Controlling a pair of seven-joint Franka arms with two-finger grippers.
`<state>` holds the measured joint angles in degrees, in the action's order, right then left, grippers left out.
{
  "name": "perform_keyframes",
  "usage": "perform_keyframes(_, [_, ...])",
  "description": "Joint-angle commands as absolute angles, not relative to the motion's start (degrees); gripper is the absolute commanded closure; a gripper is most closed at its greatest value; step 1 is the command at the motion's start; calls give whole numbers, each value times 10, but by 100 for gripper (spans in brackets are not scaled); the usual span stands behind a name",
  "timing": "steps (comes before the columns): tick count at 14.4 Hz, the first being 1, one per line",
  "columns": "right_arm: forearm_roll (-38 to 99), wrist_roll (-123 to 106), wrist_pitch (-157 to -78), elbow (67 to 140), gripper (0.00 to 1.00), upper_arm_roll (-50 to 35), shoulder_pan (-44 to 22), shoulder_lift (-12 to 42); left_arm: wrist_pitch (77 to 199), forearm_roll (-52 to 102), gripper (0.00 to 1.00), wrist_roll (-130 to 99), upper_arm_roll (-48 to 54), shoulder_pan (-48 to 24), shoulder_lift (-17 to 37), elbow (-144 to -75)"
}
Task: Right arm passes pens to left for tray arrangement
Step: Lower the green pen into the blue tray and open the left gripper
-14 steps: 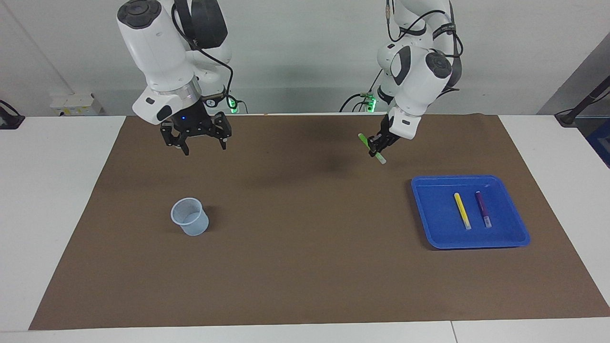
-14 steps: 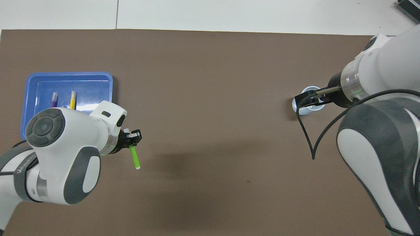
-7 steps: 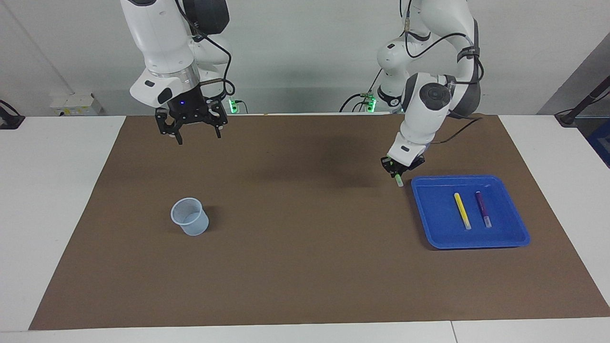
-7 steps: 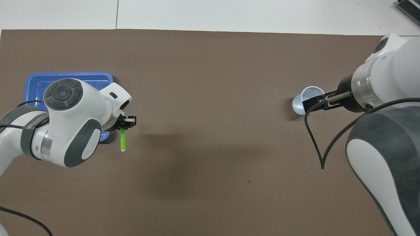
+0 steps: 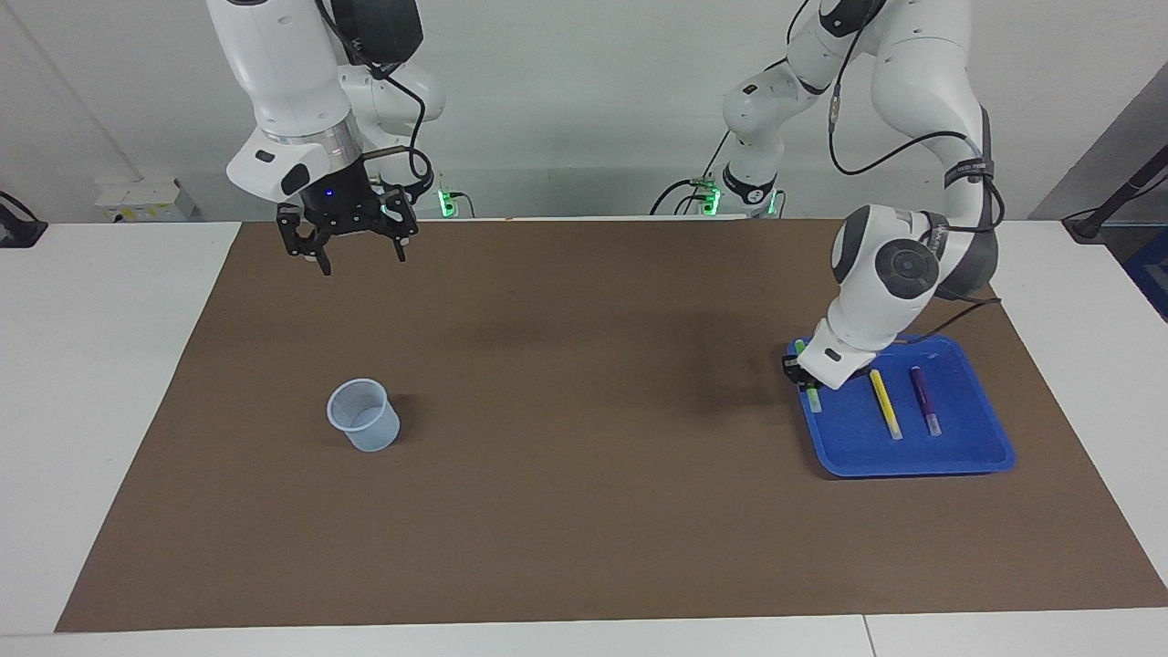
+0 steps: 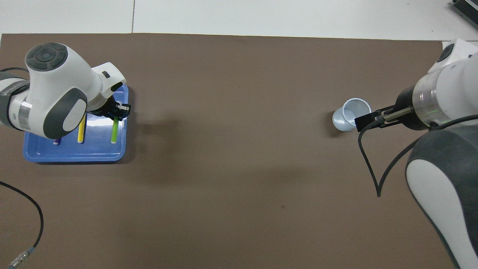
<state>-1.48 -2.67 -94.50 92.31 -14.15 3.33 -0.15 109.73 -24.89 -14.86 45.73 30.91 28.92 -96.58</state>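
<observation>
Two Franka arms stand at a white counter spread with a wide brown mat. Largest of the things on the mat is the blue tray, lying toward the left arm's end of the counter. Toward the right arm's end stands a small translucent cup, upright and well apart from the tray.

One arm, the left, bends down over the tray's edge that faces the middle of the mat. Its left gripper is low over that part of the tray, jaws clamped on the green pen. That pen runs lengthwise along the tray, roughly parallel to the other two, its pale end pointing away from the robots; whether it touches the tray floor I cannot tell.

At the other end, the right gripper hangs in the air high over the mat near the cup, jaws spread wide with nothing between them.

Inside the tray lie the two other pens, side by side and apart. Next to the green pen is the yellow pen. Just past it, toward the tray's outer rim, lies the purple pen. Both have their pale ends pointing away from the robots.
</observation>
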Motion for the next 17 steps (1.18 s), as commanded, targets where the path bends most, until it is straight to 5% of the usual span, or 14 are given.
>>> perform_keyframes(1, [-15, -40, -972, 967, 0, -134, 38, -29, 1099, -287, 100, -129, 455, 322, 344, -929])
perform_keyframes(17, [-16, -40, -1007, 1004, 0, -119, 51, -44, 1113, -284, 100, -134, 446, 341, 338, -994])
